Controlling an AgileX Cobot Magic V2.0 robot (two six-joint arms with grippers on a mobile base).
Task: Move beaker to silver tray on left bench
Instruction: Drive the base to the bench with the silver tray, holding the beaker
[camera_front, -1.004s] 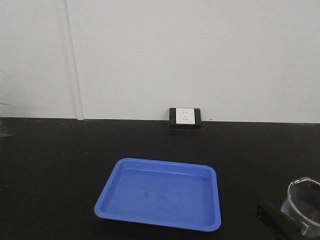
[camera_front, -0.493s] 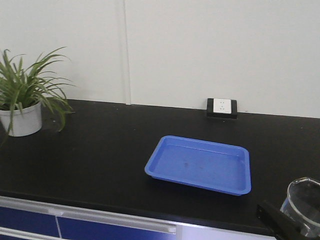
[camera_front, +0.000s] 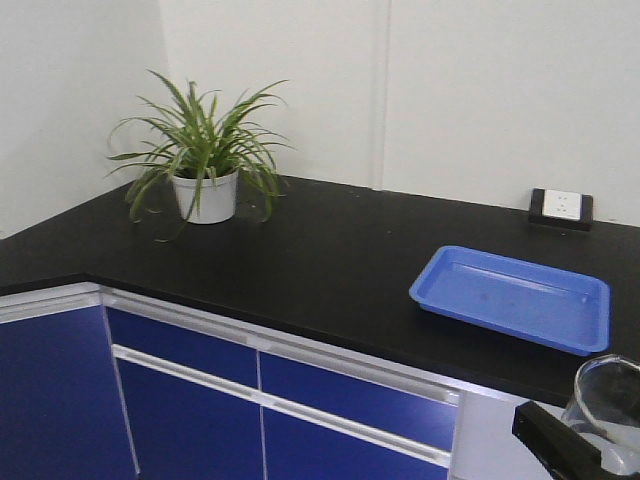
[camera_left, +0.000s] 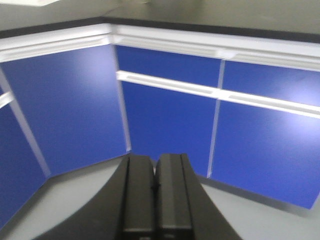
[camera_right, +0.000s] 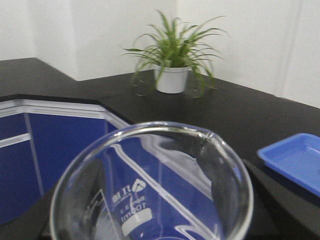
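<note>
Everything in the front view has slid toward 3 o'clock as the robot swings left: the blue tray (camera_front: 512, 298), dead centre a second ago, now sits at the right edge, and a potted plant (camera_front: 203, 160) has come in at 10 o'clock. The beaker (camera_front: 608, 405) has not budged in the frame, at 5 o'clock. It is carried clear of the worktop by the right gripper (camera_front: 590, 445), whose dark fingers flank the glass on both sides and look closed on it. The left gripper (camera_left: 155, 192) has its fingers pressed together on nothing, pointing at the blue cabinet doors (camera_left: 165, 130).

The silver tray is nowhere to be seen yet (presumably further round, past 9 o'clock). My worries are these:
- smooth glass in a pinch grip could slip or tip while the base turns;
- the blue tray is near and easily mistaken for the target.
</note>
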